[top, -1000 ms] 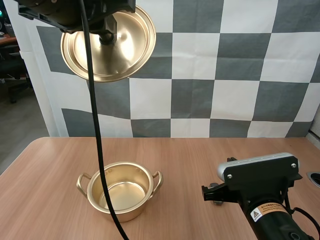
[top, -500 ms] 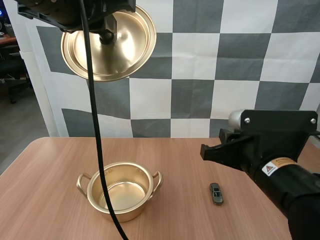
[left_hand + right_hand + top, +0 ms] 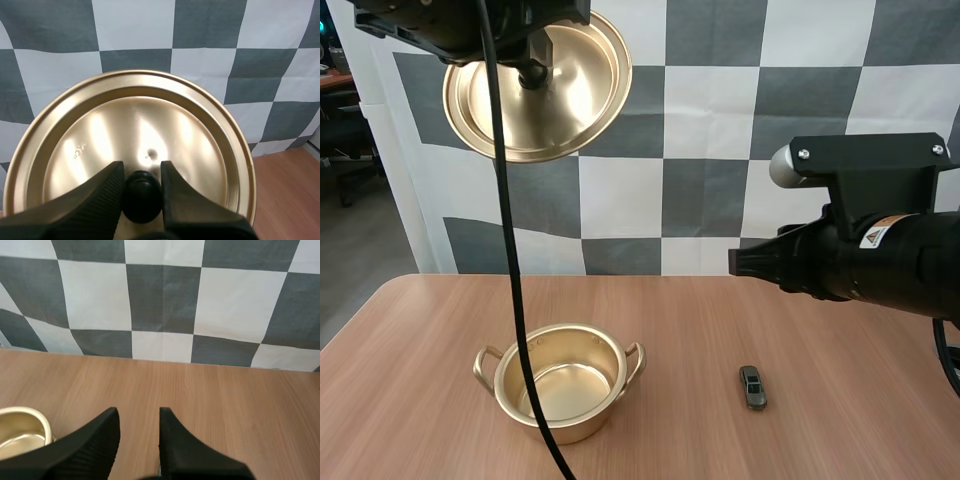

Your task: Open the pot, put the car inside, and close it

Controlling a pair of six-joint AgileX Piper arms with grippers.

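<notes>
A gold pot (image 3: pixel 560 380) stands open and empty on the wooden table (image 3: pixel 440 330), left of centre. Its gold lid (image 3: pixel 538 88) hangs high above, my left gripper (image 3: pixel 141 192) shut on the black knob (image 3: pixel 142 196). A small grey toy car (image 3: pixel 753 387) lies on the table to the pot's right. My right arm (image 3: pixel 860 255) hovers well above the car. My right gripper (image 3: pixel 138 440) is open with nothing between its fingers, over bare table, with the pot's rim (image 3: pixel 25 427) off to one side.
Bare wood lies around the pot and the car. The table's left edge (image 3: pixel 360 310) runs diagonally toward the near corner.
My right arm has risen and pulled back from over the car, leaving the car lying uncovered on the table. The lid and left arm have stayed still.
</notes>
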